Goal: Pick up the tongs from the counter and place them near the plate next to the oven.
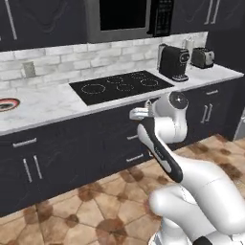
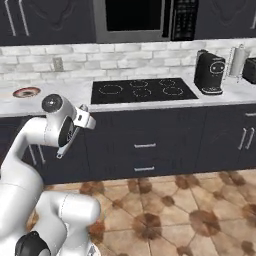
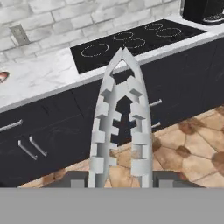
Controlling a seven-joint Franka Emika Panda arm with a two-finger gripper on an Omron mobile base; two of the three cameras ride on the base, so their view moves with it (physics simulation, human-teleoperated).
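Plate (image 3: 1, 77) far off to the left of the jaws, up on the counter (image 3: 39, 81). Tongs (image 3: 119, 127) pinched tight in the closed gripper (image 3: 119, 181), sticking straight out ahead. Stove (image 3: 131, 43) beyond the tongs' tip, a bit right.

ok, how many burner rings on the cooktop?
5, all on the black cooktop: one at the left, two along the front edge, two along the back by the backsplash. None look hidden.
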